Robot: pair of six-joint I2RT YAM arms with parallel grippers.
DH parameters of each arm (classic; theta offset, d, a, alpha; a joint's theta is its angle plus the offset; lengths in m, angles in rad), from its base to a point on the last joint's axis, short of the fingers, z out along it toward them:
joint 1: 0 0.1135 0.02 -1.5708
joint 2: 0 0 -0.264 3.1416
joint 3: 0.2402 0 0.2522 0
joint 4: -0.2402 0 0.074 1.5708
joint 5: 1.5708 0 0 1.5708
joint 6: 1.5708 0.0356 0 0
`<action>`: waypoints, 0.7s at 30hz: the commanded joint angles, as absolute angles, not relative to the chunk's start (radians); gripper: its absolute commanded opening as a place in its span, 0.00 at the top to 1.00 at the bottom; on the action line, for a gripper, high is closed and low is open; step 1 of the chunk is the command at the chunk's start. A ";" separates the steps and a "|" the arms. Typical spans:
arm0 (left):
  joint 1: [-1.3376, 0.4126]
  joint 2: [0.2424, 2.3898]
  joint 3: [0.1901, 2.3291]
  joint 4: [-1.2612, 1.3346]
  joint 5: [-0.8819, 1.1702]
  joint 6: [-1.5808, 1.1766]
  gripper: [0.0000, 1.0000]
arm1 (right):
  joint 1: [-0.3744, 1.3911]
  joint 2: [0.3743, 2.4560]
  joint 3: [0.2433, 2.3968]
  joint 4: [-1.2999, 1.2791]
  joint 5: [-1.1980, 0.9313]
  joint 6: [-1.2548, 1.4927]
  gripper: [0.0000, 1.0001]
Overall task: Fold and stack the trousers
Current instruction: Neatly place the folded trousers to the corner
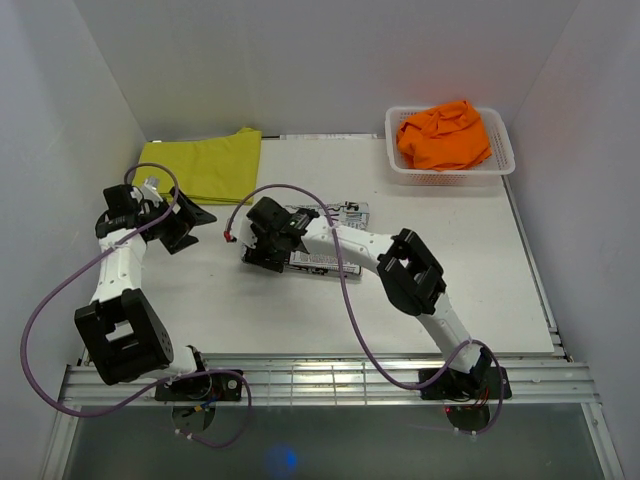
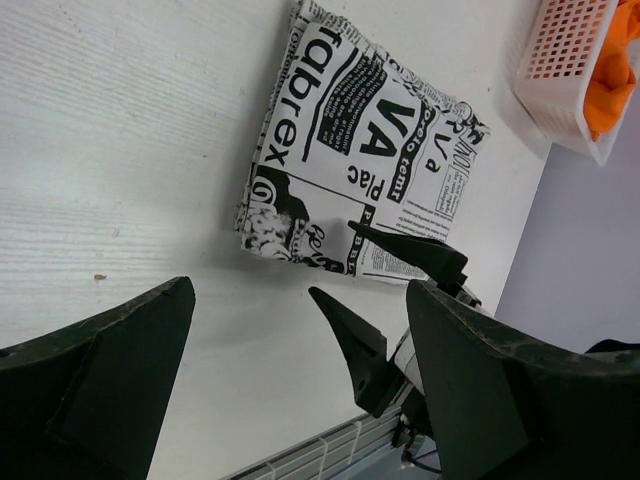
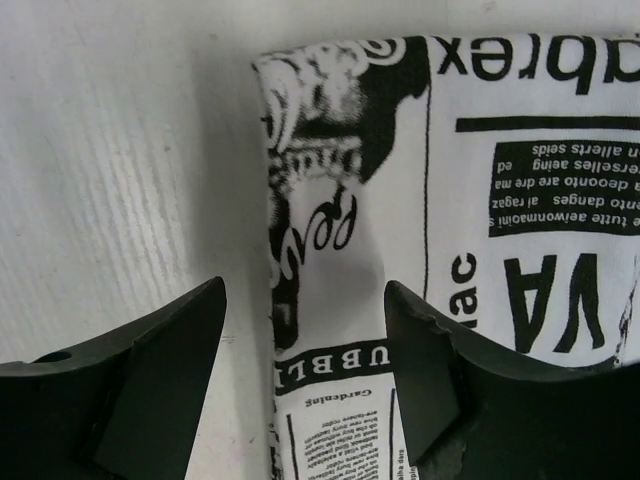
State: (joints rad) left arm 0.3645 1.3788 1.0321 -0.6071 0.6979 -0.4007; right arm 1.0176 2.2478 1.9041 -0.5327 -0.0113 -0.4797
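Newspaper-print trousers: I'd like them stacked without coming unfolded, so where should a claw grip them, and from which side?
Grip the newspaper-print trousers from above at the rounded edge facing the rail the arms are mounted on. They lie as a flat folded rectangle, and that edge looks like a fold binding the layers. The right claw hangs open astride it.

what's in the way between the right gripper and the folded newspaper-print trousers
Nothing visible. The right gripper hangs open directly over the newspaper-print trousers, one finger above the table, the other above the cloth, straddling the folded edge.
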 commanded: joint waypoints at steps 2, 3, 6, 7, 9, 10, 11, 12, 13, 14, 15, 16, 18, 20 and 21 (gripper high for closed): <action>0.364 1.367 1.040 -0.650 0.637 -0.411 0.02 | 1.048 2.233 1.938 -0.491 0.040 -0.491 0.30; 0.364 1.377 1.039 -0.656 0.617 -0.422 0.02 | 1.049 2.243 1.928 -0.473 0.049 -0.492 0.29; 0.364 1.405 1.037 -0.661 0.594 -0.449 0.02 | 1.051 2.266 1.896 -0.450 0.074 -0.495 0.29; 0.364 1.407 1.028 -0.657 0.603 -0.456 0.02 | 1.051 2.270 1.888 -0.437 0.077 -0.499 0.30; 0.364 1.407 1.019 -0.638 0.621 -0.477 0.02 | 1.052 2.289 1.870 -0.426 0.086 -0.499 0.31; 0.364 1.410 1.014 -0.632 0.629 -0.486 0.02 | 1.052 2.293 1.862 -0.416 0.090 -0.499 0.32; 0.364 1.411 1.003 -0.624 0.649 -0.495 0.02 | 1.054 2.298 1.856 -0.407 0.104 -0.500 0.32; 0.364 1.413 0.997 -0.611 0.656 -0.503 0.02 | 1.055 2.307 1.849 -0.400 0.115 -0.503 0.32; 0.365 1.410 0.989 -0.600 0.667 -0.523 0.02 | 1.055 2.312 1.841 -0.391 0.126 -0.509 0.33; 0.364 1.410 0.976 -0.583 0.678 -0.534 0.02 | 1.055 2.319 1.838 -0.387 0.141 -0.512 0.33; 0.364 1.408 0.967 -0.574 0.686 -0.540 0.02 | 1.055 2.325 1.833 -0.380 0.147 -0.517 0.34; 0.364 1.407 0.959 -0.565 0.692 -0.554 0.02 | 1.055 2.329 1.830 -0.376 0.150 -0.520 0.36; 0.361 1.402 0.936 -0.543 0.703 -0.557 0.02 | 1.055 2.335 1.816 -0.351 0.152 -0.525 0.48; 0.362 1.397 0.927 -0.535 0.701 -0.548 0.02 | 1.057 2.336 1.810 -0.353 0.128 -0.526 0.75; 0.362 1.397 0.913 -0.534 0.701 -0.543 0.02 | 1.055 2.332 1.813 -0.360 0.112 -0.519 0.85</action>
